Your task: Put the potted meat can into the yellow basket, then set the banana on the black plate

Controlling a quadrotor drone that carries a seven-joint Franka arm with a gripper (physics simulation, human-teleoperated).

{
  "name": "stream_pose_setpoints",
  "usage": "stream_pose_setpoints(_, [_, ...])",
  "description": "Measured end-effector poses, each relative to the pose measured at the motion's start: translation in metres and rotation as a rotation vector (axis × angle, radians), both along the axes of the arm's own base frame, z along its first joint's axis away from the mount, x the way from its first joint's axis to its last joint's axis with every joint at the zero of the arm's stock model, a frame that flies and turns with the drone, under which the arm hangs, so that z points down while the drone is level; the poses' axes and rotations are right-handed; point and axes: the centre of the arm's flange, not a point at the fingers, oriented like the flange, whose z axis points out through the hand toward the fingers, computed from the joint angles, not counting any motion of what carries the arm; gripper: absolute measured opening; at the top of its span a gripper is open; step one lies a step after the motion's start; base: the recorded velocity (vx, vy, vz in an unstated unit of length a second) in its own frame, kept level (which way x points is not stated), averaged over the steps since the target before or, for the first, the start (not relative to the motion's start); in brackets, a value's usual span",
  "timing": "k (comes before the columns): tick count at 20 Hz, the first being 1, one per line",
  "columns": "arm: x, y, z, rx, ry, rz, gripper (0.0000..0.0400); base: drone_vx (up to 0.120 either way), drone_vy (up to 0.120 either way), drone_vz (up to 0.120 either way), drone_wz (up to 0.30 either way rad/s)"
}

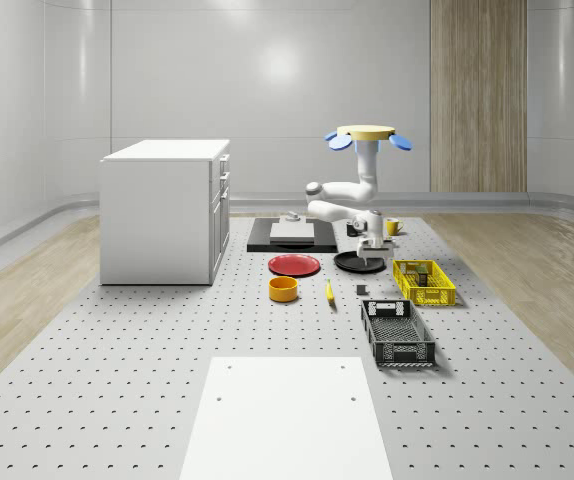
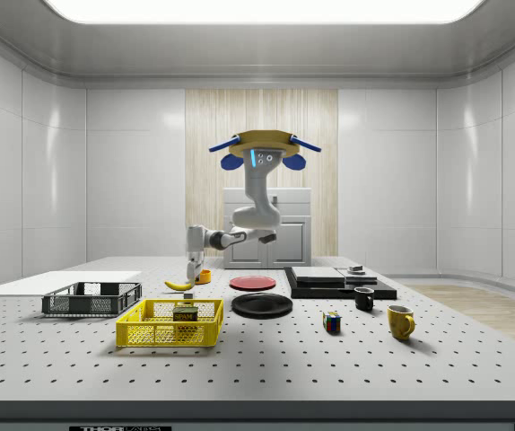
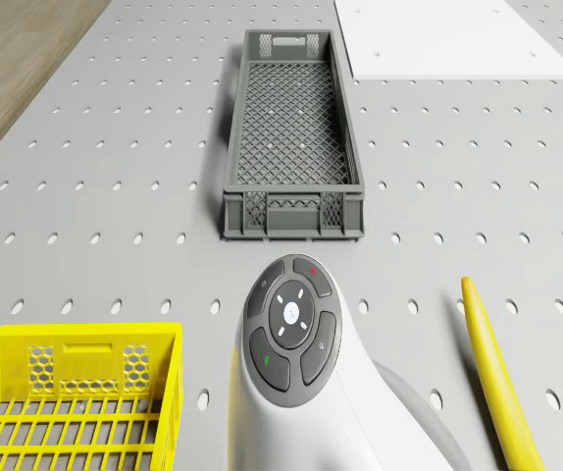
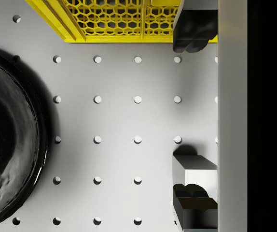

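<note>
The desk [image 1: 117, 350] was pale grey, dotted with a regular grid of dark holes. The basket [image 2: 170, 323] was bright yellow with a honeycomb lattice in its walls; the can [image 2: 185, 313] inside it carried a dark label with yellow. The banana [image 3: 497, 378] was plain yellow. One plate [image 2: 262, 305] was glossy black, another [image 1: 294, 265] red. The crate [image 3: 292, 137] was dark grey mesh. The drone [image 2: 262, 144] had a tan body and blue rotors, the arm [image 2: 256, 211] white.

Glossy black plate [image 4: 8, 140], yellow plastic-mesh basket [image 4: 114, 19], matt perforated table [image 4: 119, 121].
</note>
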Motion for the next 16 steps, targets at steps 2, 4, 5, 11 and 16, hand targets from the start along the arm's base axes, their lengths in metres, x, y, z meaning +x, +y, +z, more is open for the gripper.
stream_pose_setpoints(2, [0.0, 0.0, 0.0, 0.0, 0.0, 0.0, 0.04, 0.0, -0.12, 0.0, 0.0])
stream_pose_setpoints(4, [0.0, 0.0, 0.0, 0.0, 0.0, 0.0, 0.04, 0.1, -0.12, 0.0, 0.0])
stream_pose_setpoints(5, [0.0, 0.0, 0.0, 0.0, 0.0, 0.0, 0.04, 0.12, -0.12, 0.0, 0.0])
stream_pose_setpoints(11, [0.0, 0.0, 0.0, 0.0, 0.0, 0.0, 0.04, 0.12, -0.12, 0.0, 0.0])
stream_pose_setpoints(16, [0.0, 0.0, 0.0, 0.0, 0.0, 0.0, 0.04, 0.096, -0.12, 0.0, 0.0])
